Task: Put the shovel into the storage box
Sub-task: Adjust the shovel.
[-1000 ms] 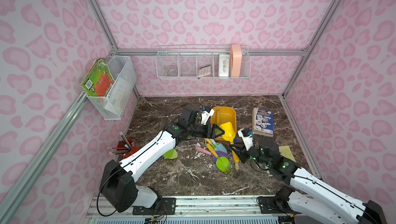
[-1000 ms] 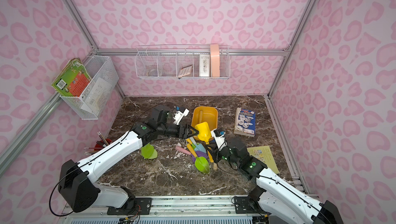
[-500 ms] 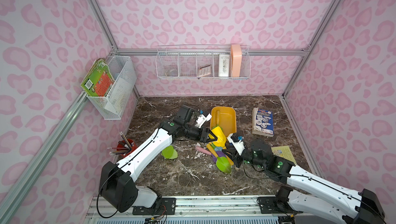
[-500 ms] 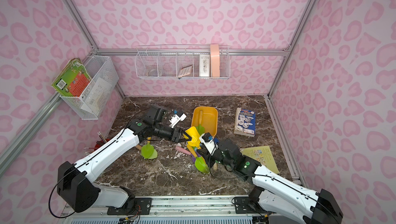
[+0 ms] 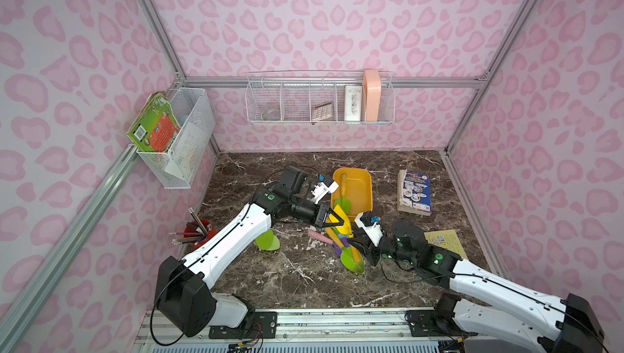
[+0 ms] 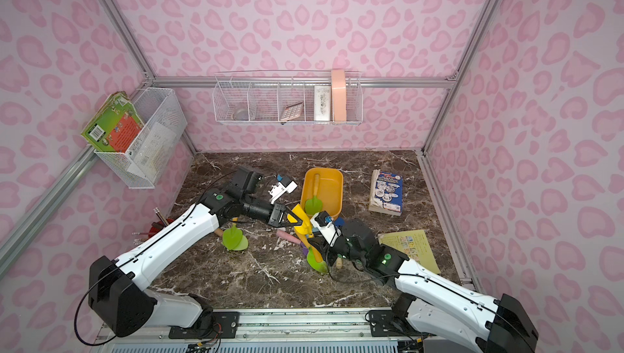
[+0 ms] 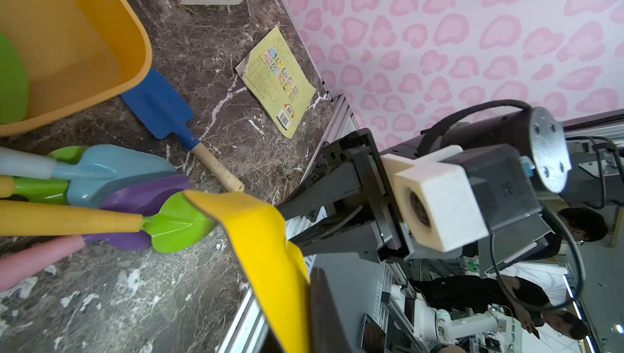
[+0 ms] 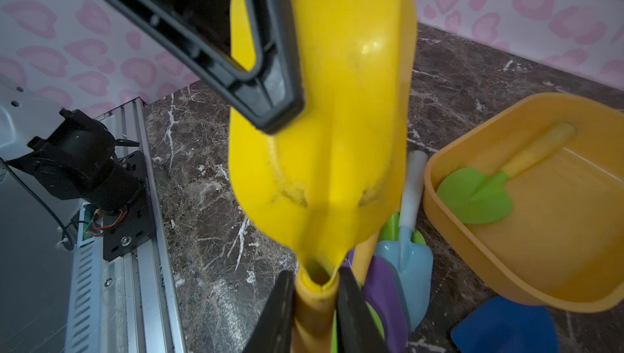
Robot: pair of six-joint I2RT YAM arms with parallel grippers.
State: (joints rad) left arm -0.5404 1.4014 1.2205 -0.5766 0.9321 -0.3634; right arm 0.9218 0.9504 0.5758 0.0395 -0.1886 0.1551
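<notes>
- Left hand [image 5: 341, 222]: jaws closed down on a side edge of the yellow shovel [image 5: 341, 213] at the blade. One black finger [image 8: 270, 98] lies across the inside of the scoop.
- Right hand [image 8: 313, 284]: jaws narrow, one finger pressed to each side of the same shovel's handle, just past the neck. Both hands grip the one tool.
- Yellow shovel: outside the storage box [image 5: 368, 196], just beside its near short rim and held above the bench [image 5: 304, 284].
- Long axis runs roughly in line with the box's long side. The blade end points toward the box and is raised; the handle end points away from it.
- Below the yellow shovel, on the near side of the box, is a heap on the bench: light blue shovel [image 7: 111, 172], purple shovel [image 7: 145, 196], green-bladed shovel [image 7: 175, 224] and pink handle [image 7: 33, 260].
- Blue shovel [image 7: 158, 105]: flat on the bench, blade close against the box's near corner, wooden handle pointing away from the box.
- Inside the box: green shovel [image 5: 342, 203], lying along the box's long axis, blade at the near end, handle toward the far end.
</notes>
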